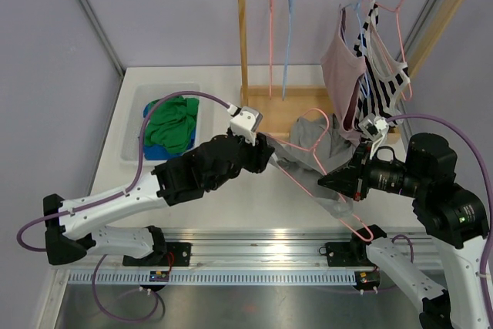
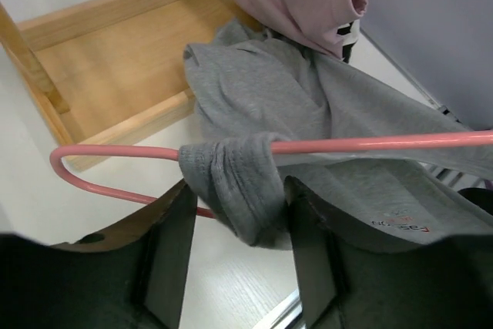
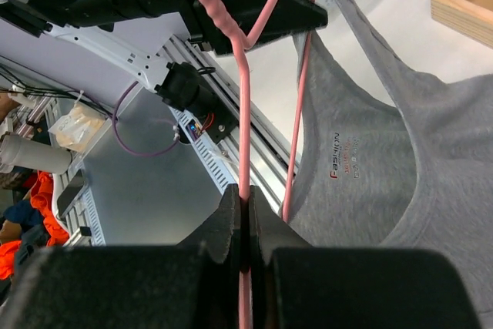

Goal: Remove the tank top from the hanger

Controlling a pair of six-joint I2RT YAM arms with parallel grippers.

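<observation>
1. We locate the grey tank top (image 1: 299, 161) held up above the counter (image 1: 223, 213) between the two grippers, in front of the wooden rack (image 1: 296, 99). It is threaded on the pink hanger (image 2: 385, 142).
2. The left gripper (image 2: 239, 198) has its jaws partly closed, pinching the bunched strap (image 2: 231, 175) where it wraps the hanger arm.
3. The right gripper (image 3: 246, 202) has its jaws fully closed on the hanger wire near the twisted neck. Nothing else sits between them.
4. We judge the garment to be a light, soft, limp knit. It has no shape of its own, stretches under pull and drapes wherever it is unsupported.
5. We judge the hanger to be light, stiff and smooth-coated. Fabric should slide along it, but the bunched strap may snag at the curved shoulder end.
6. Recommended hold: the strap hem. Its doubled thickness resists tearing and gives the pads bite. Avoid the thin body panel, which merely stretches.
7. We expect that the strap must travel outward over the hanger end while the hanger is braced.
8. Caution: the pink top (image 1: 339, 59) hangs close behind.
</observation>
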